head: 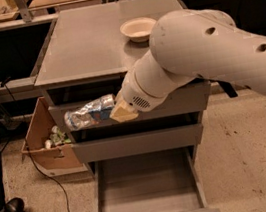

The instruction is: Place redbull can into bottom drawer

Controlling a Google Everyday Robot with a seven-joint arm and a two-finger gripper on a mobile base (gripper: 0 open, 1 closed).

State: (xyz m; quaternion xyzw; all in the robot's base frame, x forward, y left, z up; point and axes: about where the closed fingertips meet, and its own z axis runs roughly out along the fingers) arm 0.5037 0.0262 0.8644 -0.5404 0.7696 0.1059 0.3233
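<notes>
The redbull can (89, 112), silver and blue, lies sideways in the air in front of the cabinet's top drawer, held at its right end by my gripper (116, 112), which is shut on it. My large white arm (205, 55) reaches in from the right. Below, the bottom drawer (146, 186) of the grey cabinet is pulled out, and its grey interior shows nothing inside. The can hangs above the drawer's left part, well over its height.
A white bowl (138, 28) stands on the cabinet top (91, 39) at the back right. A cardboard box (47, 137) with small items sits on the floor left of the cabinet, with a cable beside it. Tables run along the back.
</notes>
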